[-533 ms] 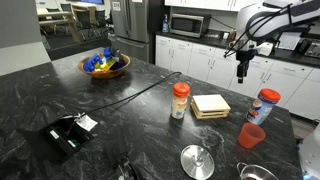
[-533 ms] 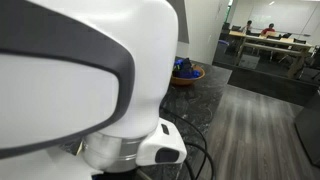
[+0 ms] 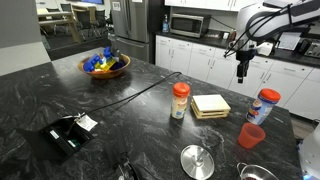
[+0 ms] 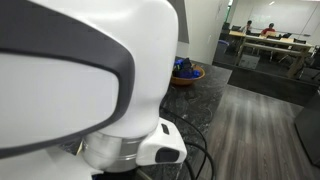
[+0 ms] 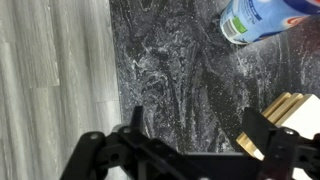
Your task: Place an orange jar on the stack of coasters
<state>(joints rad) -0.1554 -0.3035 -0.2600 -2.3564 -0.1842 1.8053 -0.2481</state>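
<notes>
The orange jar (image 3: 180,100) stands upright on the black counter, just beside the stack of coasters (image 3: 210,105). My gripper (image 3: 241,72) hangs high above the counter, beyond the coasters and apart from both. In the wrist view the gripper (image 5: 196,128) is open and empty, with bare counter between the fingers. A corner of the stack of coasters (image 5: 287,107) shows by one finger. The orange jar is out of the wrist view.
A red-lidded jar with a blue-white label (image 3: 266,105) (image 5: 258,17) and an orange-red cup (image 3: 250,135) stand near the coasters. A round steel lid (image 3: 197,161), a fruit bowl (image 3: 104,64), a cable and a black device (image 3: 68,133) lie on the counter. The robot's arm fills an exterior view (image 4: 80,80).
</notes>
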